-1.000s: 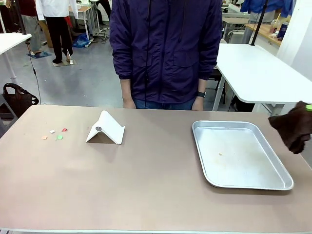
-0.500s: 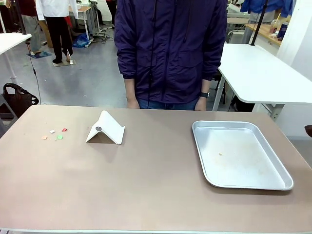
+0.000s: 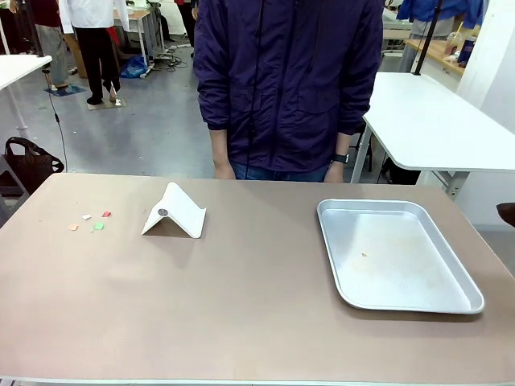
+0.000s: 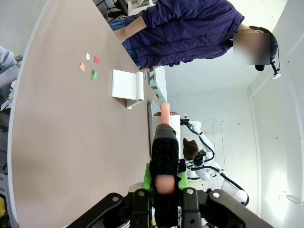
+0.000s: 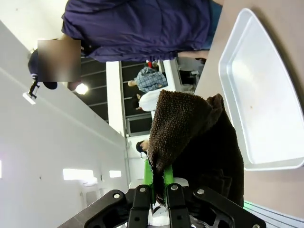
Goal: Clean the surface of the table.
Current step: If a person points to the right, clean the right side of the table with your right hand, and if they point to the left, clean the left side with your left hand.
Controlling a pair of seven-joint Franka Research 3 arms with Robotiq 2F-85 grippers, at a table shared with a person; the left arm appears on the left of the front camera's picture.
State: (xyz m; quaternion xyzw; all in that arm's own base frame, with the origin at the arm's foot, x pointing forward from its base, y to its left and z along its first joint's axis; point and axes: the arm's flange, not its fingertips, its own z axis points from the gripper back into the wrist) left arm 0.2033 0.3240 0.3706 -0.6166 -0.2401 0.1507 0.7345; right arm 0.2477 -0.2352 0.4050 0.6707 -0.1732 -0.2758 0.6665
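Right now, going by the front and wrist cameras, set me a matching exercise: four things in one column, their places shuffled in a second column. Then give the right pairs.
Things
1. silver tray
2. coloured scraps
3. white folded stand
4. brown cloth

Places
A. clamped in the right gripper
B. on the table, nearest its left end
C. on the robot's right part of the table
D. on the table, between the scraps and the tray

Pairs: 1-C, 2-B, 3-D, 4-A
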